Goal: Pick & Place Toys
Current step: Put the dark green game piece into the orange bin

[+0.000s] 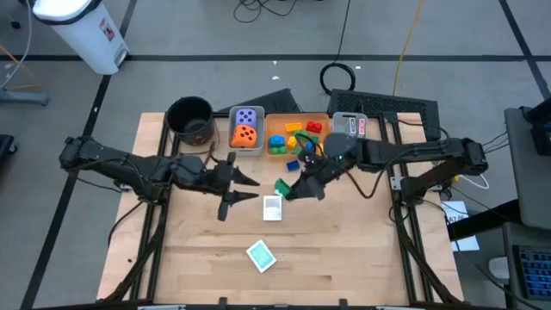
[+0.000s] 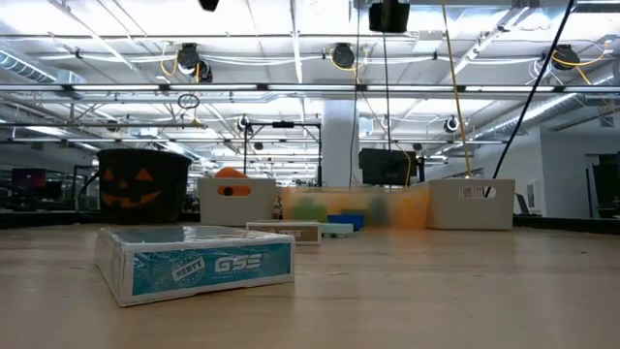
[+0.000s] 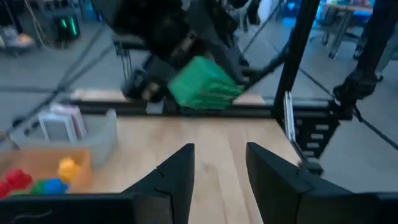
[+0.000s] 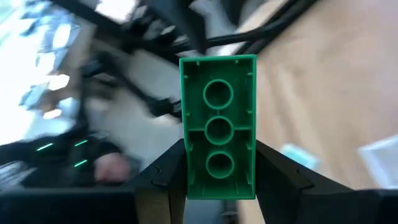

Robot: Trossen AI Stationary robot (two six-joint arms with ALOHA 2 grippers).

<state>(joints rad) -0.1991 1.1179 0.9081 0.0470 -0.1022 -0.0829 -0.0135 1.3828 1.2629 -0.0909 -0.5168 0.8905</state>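
A green brick (image 4: 217, 146) is clamped between the fingers of the right gripper (image 1: 288, 191) and held above the middle of the table (image 1: 344, 250), presumably for carrying to the orange bin (image 1: 297, 138) at the far edge, where other bricks lie. The left gripper (image 1: 245, 189) is held just beside it, fingers narrowly parted and empty, perhaps in waiting. A white box (image 1: 272, 207) and a teal box (image 1: 260, 255) are left on the table, the white one near the middle, the teal one toward the near edge.

High view: overhead, straight down, whole desk (image 1: 344, 250). Low view: desk-top level, facing bins. Wrist views: close, forward-facing; both share green brick (image 4: 217, 137).
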